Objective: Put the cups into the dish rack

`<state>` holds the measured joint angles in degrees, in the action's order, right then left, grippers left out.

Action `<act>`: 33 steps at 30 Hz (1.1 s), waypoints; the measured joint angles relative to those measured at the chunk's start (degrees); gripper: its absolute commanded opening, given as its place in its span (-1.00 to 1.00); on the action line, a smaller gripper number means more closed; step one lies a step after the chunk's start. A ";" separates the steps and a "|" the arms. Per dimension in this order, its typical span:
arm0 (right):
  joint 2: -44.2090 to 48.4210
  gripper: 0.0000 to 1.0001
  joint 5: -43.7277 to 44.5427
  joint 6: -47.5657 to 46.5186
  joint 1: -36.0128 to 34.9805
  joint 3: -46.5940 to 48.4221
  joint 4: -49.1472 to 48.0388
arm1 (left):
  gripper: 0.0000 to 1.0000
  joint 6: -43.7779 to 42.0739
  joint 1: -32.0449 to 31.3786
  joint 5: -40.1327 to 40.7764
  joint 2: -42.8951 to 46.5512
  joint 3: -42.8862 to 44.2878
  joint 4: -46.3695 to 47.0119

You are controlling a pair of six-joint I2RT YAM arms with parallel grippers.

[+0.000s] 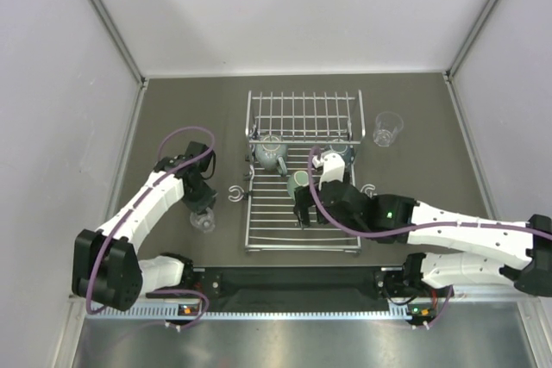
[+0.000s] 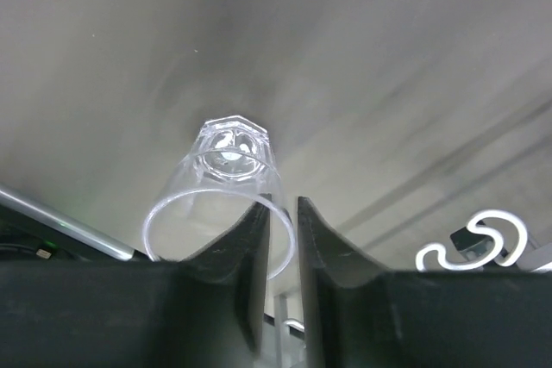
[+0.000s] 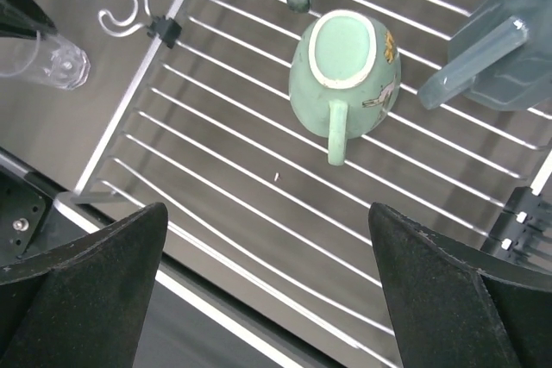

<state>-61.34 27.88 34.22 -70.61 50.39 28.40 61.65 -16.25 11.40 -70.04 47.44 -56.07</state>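
The mint-green mug [image 3: 341, 84] is seen on the dish rack [image 3: 216, 187], axis upright, a white-rimmed end turned up and the handle pointed at the rack's near edge. Above it the right pincer [image 3: 267, 239] is spread wide. The left pincer [image 2: 285, 213] is narrowed on the rim of a clear tumbler [image 2: 220, 157] left of the rack.

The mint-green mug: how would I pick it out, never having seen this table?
Find the silver wire dish rack mid-table. On its flat grid sits the mint-green ceramic mug. Only it is green; the handled mug behind it is grey-blue.
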 measured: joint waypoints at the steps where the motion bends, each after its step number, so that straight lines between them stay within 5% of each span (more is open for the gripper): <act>1: 0.37 0.99 0.20 -0.09 -0.04 0.00 0.02 | -0.77 0.20 0.00 -0.04 0.00 0.00 0.04; 3: 2.01 0.99 0.42 -0.33 -0.07 -0.17 -0.11 | -1.00 0.04 0.00 -0.20 0.00 0.00 -0.09; 14: 17.51 0.99 -0.09 -3.10 -0.11 -6.58 -4.70 | -1.00 -0.28 -0.02 -0.39 4.22 3.08 -3.54; 23: 22.80 1.00 -5.75 -3.56 -0.09 -8.68 -8.68 | -1.00 -4.04 0.00 0.61 18.45 19.82 -2.58; 27: 23.76 0.99 -8.09 -3.56 -0.09 -8.98 -10.36 | -1.00 -8.57 0.00 -6.34 24.26 21.94 4.59; 33: 25.38 1.00 -10.62 -3.56 -0.09 -10.27 -12.63 | -1.00 -11.32 0.04 -28.61 26.64 18.75 23.78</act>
<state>-35.97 17.26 30.65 -70.70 40.12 15.77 50.33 -16.21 -17.21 -43.40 66.19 -32.29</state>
